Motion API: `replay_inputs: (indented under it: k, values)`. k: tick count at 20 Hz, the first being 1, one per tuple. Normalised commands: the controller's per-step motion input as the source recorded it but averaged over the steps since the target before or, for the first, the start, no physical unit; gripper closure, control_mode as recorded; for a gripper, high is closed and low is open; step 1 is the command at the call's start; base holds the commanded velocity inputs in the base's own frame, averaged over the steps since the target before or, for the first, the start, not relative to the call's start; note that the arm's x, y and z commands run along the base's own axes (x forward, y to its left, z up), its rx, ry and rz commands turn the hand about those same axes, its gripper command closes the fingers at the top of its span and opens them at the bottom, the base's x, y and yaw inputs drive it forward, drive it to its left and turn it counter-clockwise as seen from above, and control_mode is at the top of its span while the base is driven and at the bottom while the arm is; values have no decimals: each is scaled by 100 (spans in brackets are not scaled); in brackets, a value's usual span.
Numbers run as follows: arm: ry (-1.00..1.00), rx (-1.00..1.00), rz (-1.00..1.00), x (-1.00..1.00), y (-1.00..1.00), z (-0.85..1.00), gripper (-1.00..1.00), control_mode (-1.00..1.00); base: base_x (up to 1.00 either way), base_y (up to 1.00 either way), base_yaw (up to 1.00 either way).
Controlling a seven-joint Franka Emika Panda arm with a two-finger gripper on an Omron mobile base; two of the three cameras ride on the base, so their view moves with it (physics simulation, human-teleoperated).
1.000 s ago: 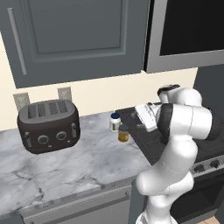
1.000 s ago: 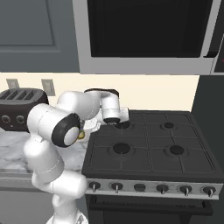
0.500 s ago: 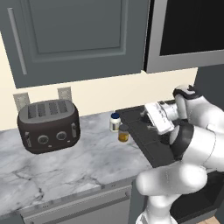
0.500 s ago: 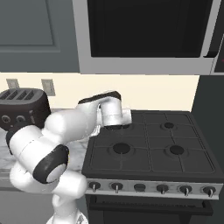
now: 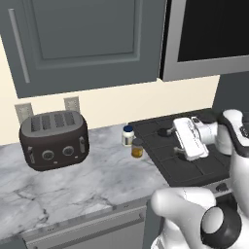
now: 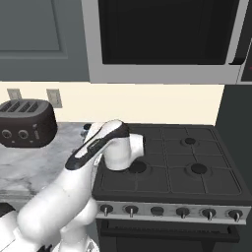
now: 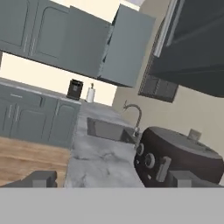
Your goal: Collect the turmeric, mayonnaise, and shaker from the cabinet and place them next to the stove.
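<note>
A: Two small jars stand on the worktop (image 5: 87,185) at its right edge, just beside the stove (image 5: 194,165). The mayonnaise (image 5: 128,135), white with a blue lid, sits nearer the back wall; the turmeric (image 5: 137,148), amber with a dark lid, stands just in front of it and a little to the right, close enough that they may be touching.

B: And the gripper?

A: The gripper (image 7: 109,178) shows in the hand view as two dark finger tips set far apart at the bottom edge, so the jaws stand wide, with nothing between them. In the left base view the white hand hangs over the stove's left burners, turned on its side.

B: What does the hand camera look at?

A: It looks leftward along the worktop: the black toaster (image 7: 175,157) is close by on the right, a sink with a curved faucet (image 7: 133,114) lies beyond it, and farther off a wall cabinet door (image 7: 124,48) stands open.

B: Where is the toaster in the base views?

A: Toward the left of the worktop near the back wall, under two wall sockets, well apart from the jars. Above it hangs the cabinet (image 5: 87,44), its dark door shut in that view, with a silver bar handle at the left.

B: The shaker?

A: Cannot tell.
</note>
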Motion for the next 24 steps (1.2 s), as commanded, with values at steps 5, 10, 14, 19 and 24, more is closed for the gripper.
replay_inputs:
  k: [5,10,14,19,24]
  values:
    - [8,2,-19,-95,5,90,-100,-100,0,0,0]
    - [19,5,-25,-78,8,85,-100,-100,0,0,0]
    - [26,8,-34,-63,19,59,-100,-100,0,0,0]
    - [25,3,-39,-52,35,47,-100,-100,0,0,0]
    - [24,0,-40,-49,43,24,-100,-100,0,0,0]
